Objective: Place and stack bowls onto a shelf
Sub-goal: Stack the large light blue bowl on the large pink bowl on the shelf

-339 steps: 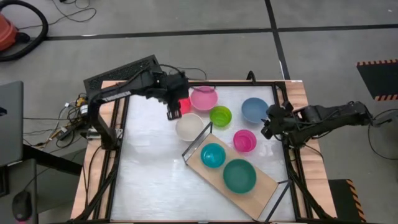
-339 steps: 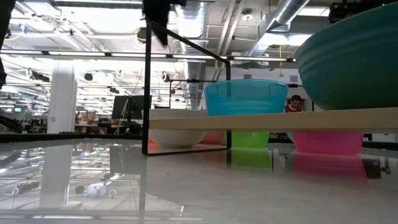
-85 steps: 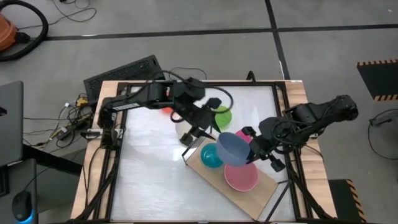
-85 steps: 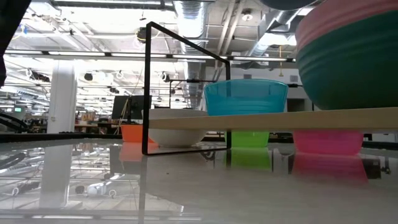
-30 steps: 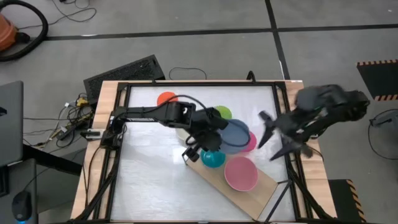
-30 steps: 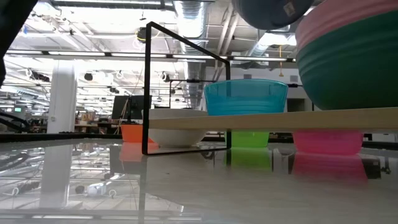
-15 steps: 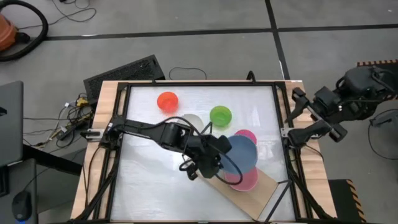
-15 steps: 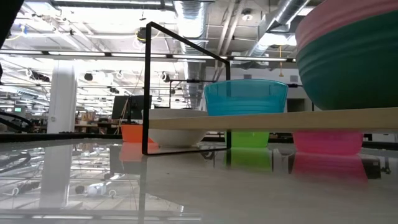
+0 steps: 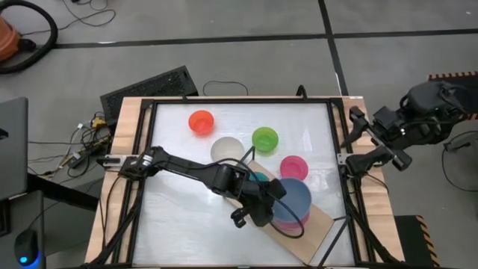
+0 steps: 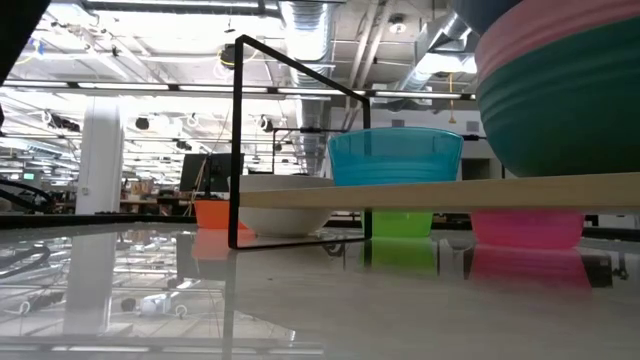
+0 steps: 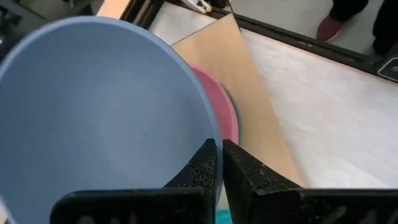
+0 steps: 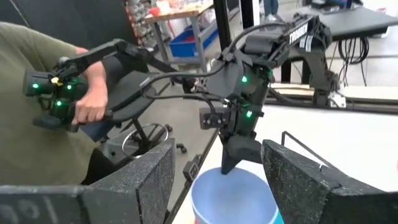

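Observation:
A blue bowl [image 9: 294, 196] hangs over a pink bowl [image 9: 287, 218] that is nested in the dark green bowl [image 10: 565, 110] on the shelf [image 9: 320, 218], with my left gripper [image 9: 258, 211] shut on the blue one. A cyan bowl [image 10: 395, 155] also stands on the shelf. Red [image 9: 201, 121], white [image 9: 226, 149], lime [image 9: 264, 139] and magenta [image 9: 293, 166] bowls rest on their bases on the table. My right gripper [image 9: 351, 142] stands open at the table's right edge, touching nothing. My left gripper pinches the blue bowl's rim [image 11: 210, 132], one finger inside the bowl and one outside. The fingers [image 11: 200, 167] come slanting down from the table's left. The bowl sits mouth up, just over the pink bowl [image 11: 224, 109]; whether they touch I cannot tell.
The shelf lies slantwise at the near right of the white tabletop, its black wire frame [image 10: 238, 140] standing up at its left end. Black rails [image 9: 142, 179] run along the table's edges. A person [image 12: 37, 124] with hand controllers stands beyond the table.
My left gripper has carried the blue bowl toward the table's near right, to above the pink bowl on the shelf. My right gripper has drawn back, open, to the table's right edge and stays there.

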Tool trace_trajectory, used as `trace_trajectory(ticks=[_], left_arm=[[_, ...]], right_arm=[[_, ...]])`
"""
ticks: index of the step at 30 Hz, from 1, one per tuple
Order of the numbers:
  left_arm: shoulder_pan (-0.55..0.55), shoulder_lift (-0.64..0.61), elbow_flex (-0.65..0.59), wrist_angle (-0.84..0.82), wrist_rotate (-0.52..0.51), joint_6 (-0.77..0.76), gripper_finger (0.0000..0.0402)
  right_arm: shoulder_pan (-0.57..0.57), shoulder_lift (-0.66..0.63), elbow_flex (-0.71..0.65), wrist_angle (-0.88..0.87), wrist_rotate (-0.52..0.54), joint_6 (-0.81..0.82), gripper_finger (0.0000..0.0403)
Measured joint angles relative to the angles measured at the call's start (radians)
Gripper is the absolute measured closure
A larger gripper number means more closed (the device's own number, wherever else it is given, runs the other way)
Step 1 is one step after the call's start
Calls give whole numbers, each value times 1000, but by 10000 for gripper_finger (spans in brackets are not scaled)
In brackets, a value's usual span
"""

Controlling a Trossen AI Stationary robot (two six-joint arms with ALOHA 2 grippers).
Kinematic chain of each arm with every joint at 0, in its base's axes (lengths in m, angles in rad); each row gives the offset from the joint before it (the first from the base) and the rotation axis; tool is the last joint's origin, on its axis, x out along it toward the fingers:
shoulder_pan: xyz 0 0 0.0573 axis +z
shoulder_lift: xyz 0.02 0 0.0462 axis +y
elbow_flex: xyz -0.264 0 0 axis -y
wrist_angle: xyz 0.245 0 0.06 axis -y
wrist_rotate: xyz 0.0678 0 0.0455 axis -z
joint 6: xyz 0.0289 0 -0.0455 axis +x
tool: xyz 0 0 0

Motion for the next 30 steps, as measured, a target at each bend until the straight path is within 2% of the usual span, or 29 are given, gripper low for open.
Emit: trace_trajectory(ticks=[6,11,20,25,30], left_arm=[[-1,5,1,9,19,-5,401],[-1,5,-5,13,101,-6,401],[-2,4,-66,16,40,48,401],[-2,4,-61,42,-55,50,401],[-1,4,-51,52,-11,100,399]], right_arm=[[0,0,0,-36,-1,0,139],[0,0,0,-36,-2,0,139],[0,0,0,-36,-2,0,139],[0,0,0,-40,-2,0,139],[0,-1,0,-53,-2,0,139]])
